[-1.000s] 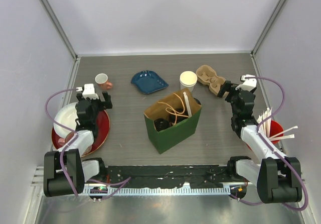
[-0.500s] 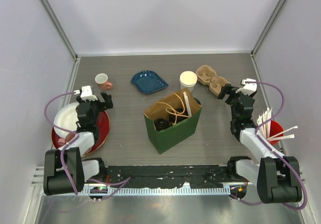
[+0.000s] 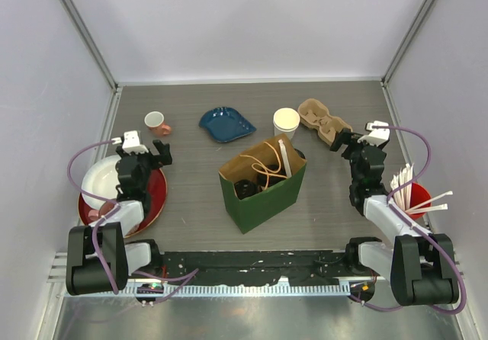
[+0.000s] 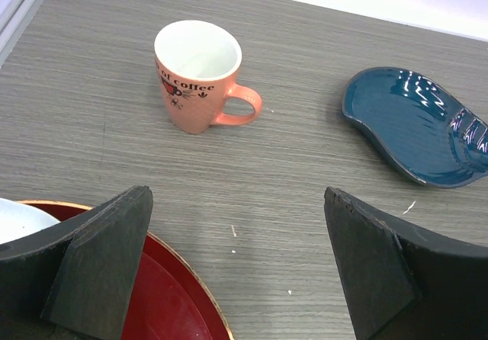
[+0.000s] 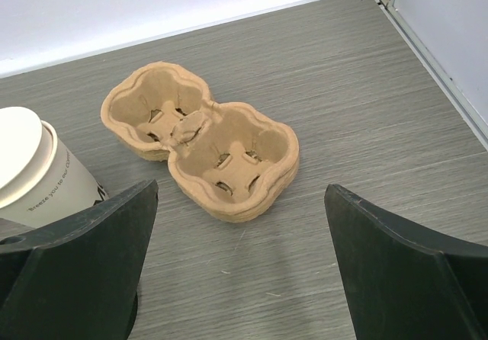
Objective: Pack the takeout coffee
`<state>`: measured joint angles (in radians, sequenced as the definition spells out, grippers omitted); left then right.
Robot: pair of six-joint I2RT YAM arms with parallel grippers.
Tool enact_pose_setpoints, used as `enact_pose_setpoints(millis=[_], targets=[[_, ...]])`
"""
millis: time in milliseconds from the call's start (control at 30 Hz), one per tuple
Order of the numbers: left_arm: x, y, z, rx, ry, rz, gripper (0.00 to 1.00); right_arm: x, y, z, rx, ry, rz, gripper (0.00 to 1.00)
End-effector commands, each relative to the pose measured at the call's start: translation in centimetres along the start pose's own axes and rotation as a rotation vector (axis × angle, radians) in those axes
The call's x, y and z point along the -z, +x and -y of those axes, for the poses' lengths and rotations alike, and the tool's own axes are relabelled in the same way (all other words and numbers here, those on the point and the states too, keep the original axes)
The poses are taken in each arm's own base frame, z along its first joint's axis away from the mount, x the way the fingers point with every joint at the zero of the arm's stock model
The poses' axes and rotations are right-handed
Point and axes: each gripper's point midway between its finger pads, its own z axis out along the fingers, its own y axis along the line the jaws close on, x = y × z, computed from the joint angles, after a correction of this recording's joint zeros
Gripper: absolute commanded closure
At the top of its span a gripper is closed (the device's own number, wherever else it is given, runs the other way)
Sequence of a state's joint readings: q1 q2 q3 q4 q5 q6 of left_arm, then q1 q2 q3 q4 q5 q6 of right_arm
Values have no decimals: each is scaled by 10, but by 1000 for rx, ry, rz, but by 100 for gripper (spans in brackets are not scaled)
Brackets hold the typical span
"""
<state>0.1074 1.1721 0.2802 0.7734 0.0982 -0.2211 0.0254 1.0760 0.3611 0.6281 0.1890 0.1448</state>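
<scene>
Above the table's (image 3: 191,203) two sides, the left tool (image 4: 236,226) and right tool (image 5: 240,203) are held spread wide, nothing pinched. Mid-table a green bag (image 3: 267,199) is stood; behind it, a white paper cup (image 3: 287,121) is seen just beside a cardboard carrier (image 5: 202,138).

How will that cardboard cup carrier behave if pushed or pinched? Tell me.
The carrier is empty molded pulp, so probably light and apt to slide. It sits low and wide, so it likely won't tip. Its thin walls may flex under a hard pinch.
</scene>
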Motion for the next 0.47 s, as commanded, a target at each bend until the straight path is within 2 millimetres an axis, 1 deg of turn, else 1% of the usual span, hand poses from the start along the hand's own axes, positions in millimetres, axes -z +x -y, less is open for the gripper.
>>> enact_pose_setpoints(millis=[0,267,433], targets=[[-1,-13,2,-19,17,64,0,-1,-16,-4,-17,-17,68,4],[0,-12,4,-29,33,61,0,-1,-17,-6,-15,-24,72,4],[0,-12,10,-35,66,50,0,-2,-19,-5,-14,-20,77,4]])
